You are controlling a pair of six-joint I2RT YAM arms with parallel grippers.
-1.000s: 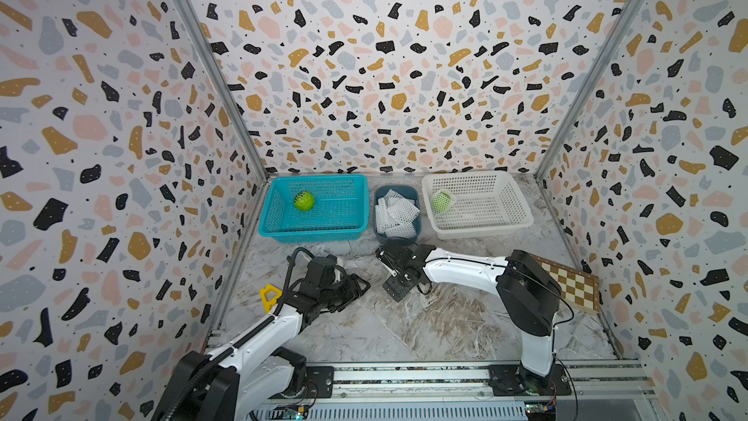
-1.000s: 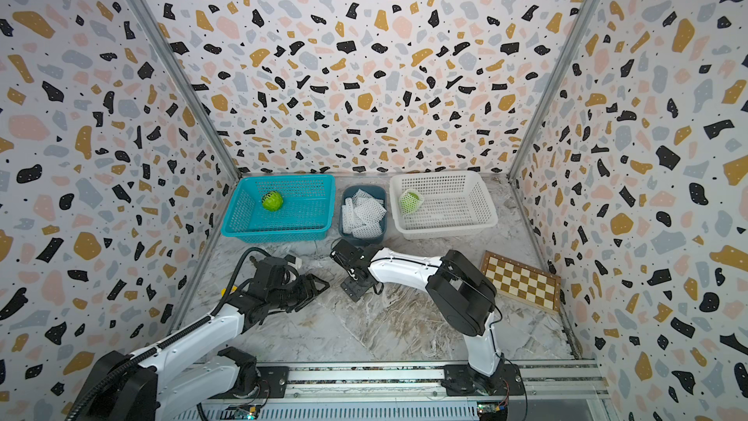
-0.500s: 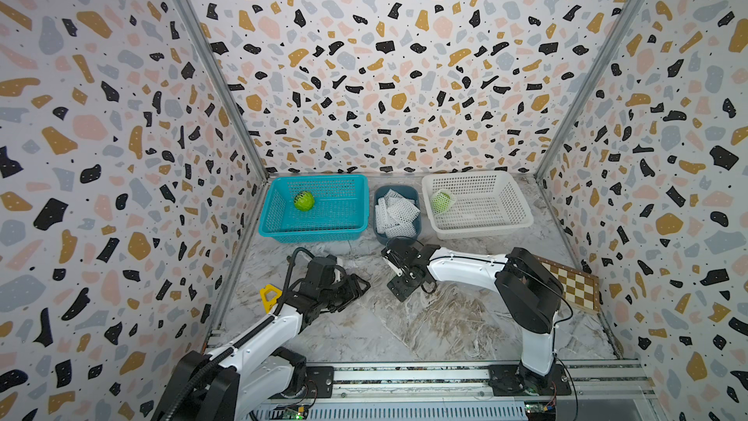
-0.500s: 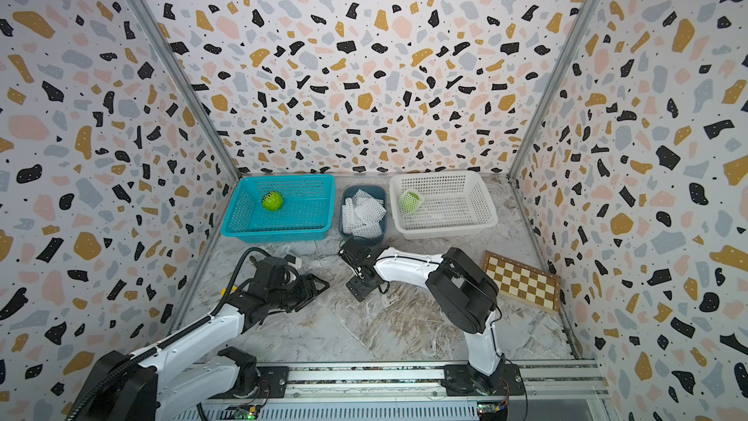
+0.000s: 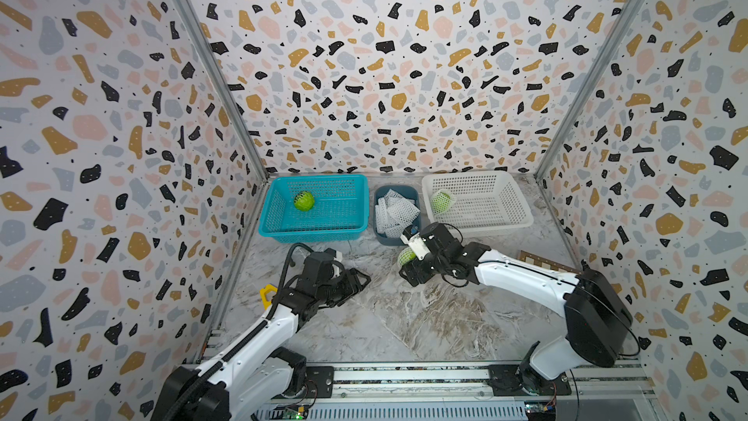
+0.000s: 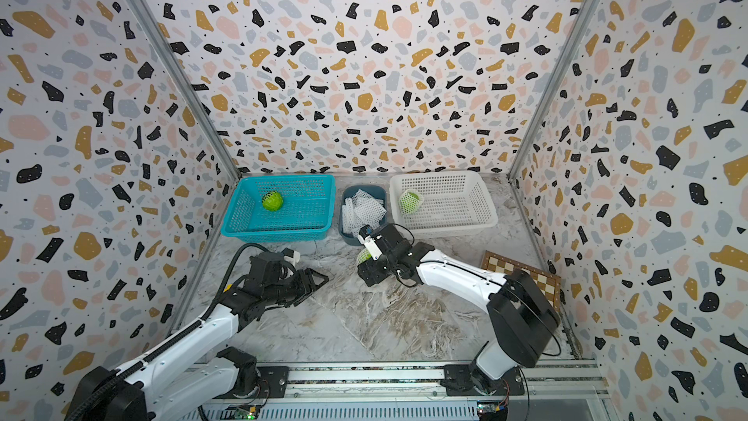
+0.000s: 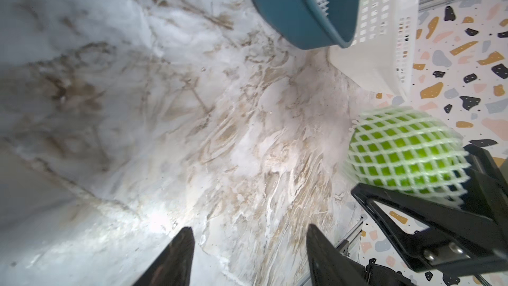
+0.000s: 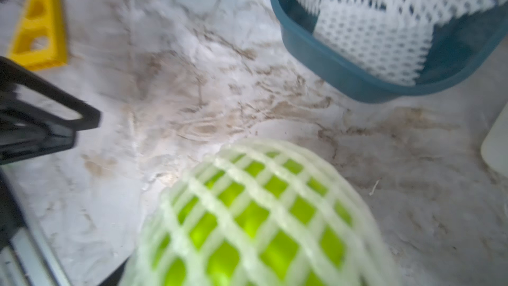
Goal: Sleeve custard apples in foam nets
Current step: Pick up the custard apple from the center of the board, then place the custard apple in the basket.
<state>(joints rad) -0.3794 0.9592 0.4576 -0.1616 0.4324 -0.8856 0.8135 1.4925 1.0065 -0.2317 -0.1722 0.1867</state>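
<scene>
Once farther, netted apple (image 5: 406,256) nearer bin (image 5: 386,240)

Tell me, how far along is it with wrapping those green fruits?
Done: one netted fruit lies in the white basket. In hand: the right pincer grips a second netted fruit; the left pincer is open, empty. Left: one bare fruit in the blue basket, spare nets waiting in the tub.
</scene>
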